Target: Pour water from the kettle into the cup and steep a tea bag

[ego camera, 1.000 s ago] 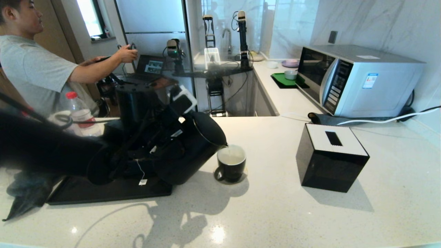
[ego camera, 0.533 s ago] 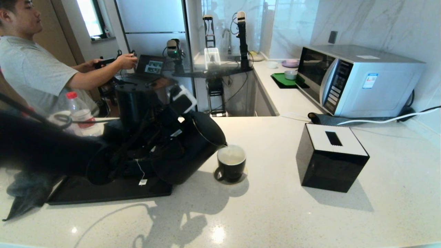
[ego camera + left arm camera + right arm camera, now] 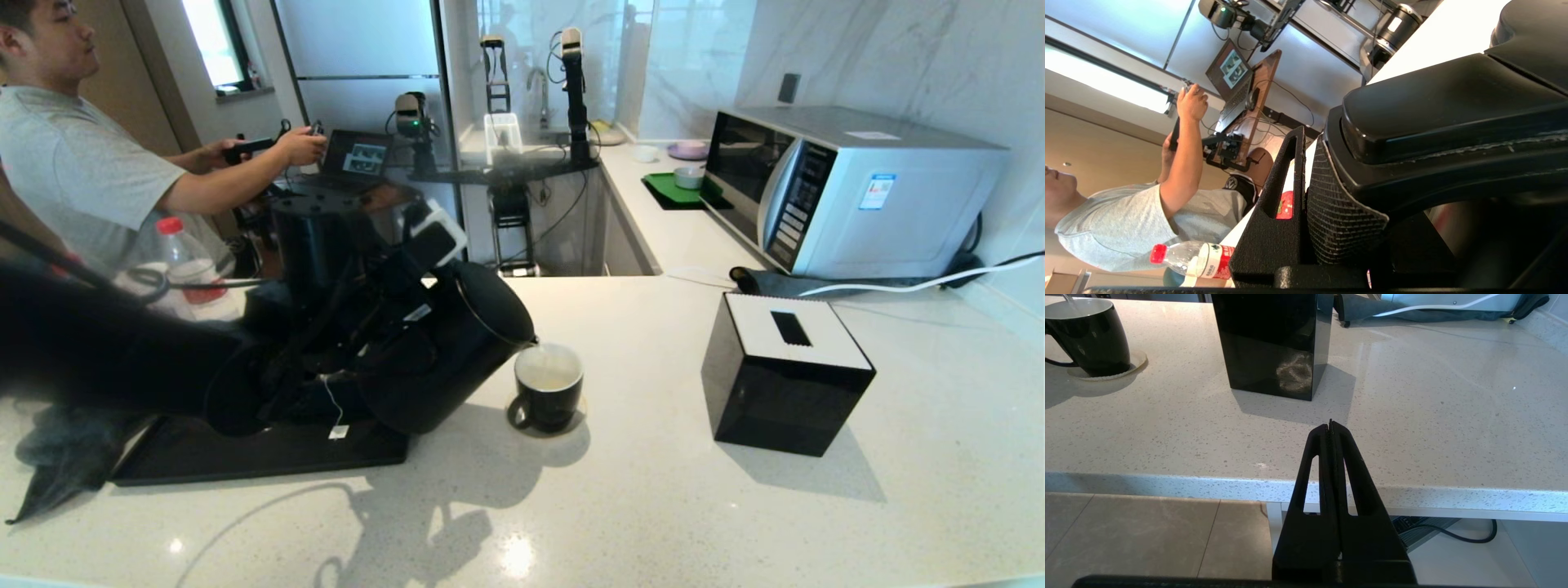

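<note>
Now the kettle point(image 3: 445, 359) hangs tipped above the table point(image 3: 653, 490), spout over the cup point(image 3: 548, 387), a thin stream of water point(image 3: 545, 372) falling in. The left gripper point(image 3: 1306, 196) has its jaws clamped on the kettle's handle. A tea bag's string and tag lie beneath on the black tray point(image 3: 245, 457). The right gripper point(image 3: 1330, 428), jaws pressed together, waits off the table's near edge by the tissue box point(image 3: 784, 371).
</note>
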You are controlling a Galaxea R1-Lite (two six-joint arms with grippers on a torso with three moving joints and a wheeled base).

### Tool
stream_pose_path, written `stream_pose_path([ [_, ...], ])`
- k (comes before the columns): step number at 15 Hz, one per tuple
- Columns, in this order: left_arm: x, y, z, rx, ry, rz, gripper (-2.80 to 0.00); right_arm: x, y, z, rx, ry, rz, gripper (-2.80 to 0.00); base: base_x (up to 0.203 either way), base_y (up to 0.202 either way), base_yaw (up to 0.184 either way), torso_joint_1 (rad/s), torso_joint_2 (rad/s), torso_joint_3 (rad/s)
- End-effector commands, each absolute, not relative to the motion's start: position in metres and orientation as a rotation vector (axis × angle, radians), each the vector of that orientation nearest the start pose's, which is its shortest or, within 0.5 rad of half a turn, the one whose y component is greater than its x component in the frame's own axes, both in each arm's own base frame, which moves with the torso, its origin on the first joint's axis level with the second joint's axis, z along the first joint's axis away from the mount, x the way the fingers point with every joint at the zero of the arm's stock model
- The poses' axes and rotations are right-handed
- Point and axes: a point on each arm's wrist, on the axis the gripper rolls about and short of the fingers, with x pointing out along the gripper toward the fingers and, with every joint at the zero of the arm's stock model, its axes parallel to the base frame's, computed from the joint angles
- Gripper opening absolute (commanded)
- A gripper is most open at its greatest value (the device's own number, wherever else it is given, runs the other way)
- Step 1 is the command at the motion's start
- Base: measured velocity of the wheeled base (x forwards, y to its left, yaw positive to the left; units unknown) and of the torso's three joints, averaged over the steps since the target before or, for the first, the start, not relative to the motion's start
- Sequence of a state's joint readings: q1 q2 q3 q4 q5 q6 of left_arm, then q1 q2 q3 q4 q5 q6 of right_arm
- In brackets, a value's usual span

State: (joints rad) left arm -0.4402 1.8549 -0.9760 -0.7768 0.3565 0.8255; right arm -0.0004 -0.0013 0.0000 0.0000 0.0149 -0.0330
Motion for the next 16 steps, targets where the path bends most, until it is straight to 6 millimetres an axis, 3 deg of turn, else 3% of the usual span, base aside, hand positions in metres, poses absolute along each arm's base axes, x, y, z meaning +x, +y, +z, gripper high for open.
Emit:
stream_pose_path([
  [1,0.3239,-0.1438,0.1921,0.867,0.051,-0.112,-2.80,-0.0228,0.0003,0.0755,-0.034,0.000,0.015,-2.80,0.000,0.000,0.000,0.000,0.00,0.000],
  [16,0.3232,-0.1475,0.1901,0.859,0.045,-0.124,-2.80,-0.0228,0.0004,0.0755,-0.034,0.000,0.015,-2.80,0.000,0.000,0.000,0.000,0.00,0.000],
])
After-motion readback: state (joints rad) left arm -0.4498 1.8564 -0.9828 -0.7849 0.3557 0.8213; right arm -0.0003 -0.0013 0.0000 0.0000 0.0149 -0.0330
